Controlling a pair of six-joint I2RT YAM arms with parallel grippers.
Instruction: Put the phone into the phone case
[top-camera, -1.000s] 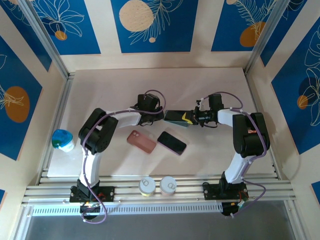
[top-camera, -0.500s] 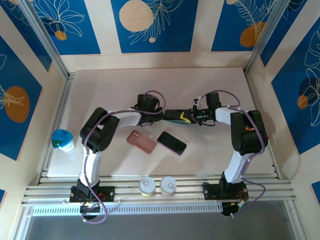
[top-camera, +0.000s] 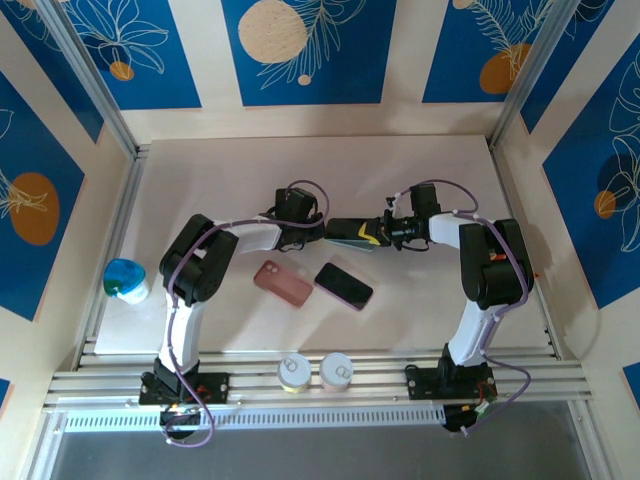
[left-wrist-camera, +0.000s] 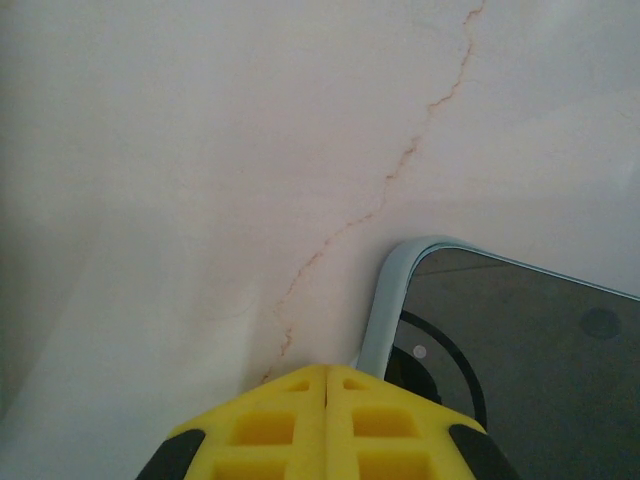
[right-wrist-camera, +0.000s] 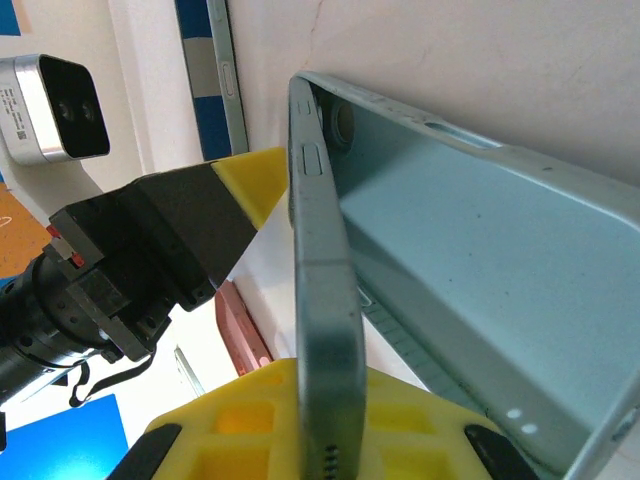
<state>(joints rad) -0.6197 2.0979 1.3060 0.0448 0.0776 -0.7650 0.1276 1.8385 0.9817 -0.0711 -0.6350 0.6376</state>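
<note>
While gripped mid-table between the 2 arms, not yet seated flat. Phone pinched edge-on in right gripper, long axis running left-right, far end tucked into case, near end tilted out. Left gripper clenched, pads together, just beside case corner. Red phone case and another phone just in front. Next, probably: press phone toward case back.

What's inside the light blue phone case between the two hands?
At the corner by the shut left hand, a dark phone lies within the rim of the light blue case. The rest is hidden, so full seating cannot be judged.
</note>
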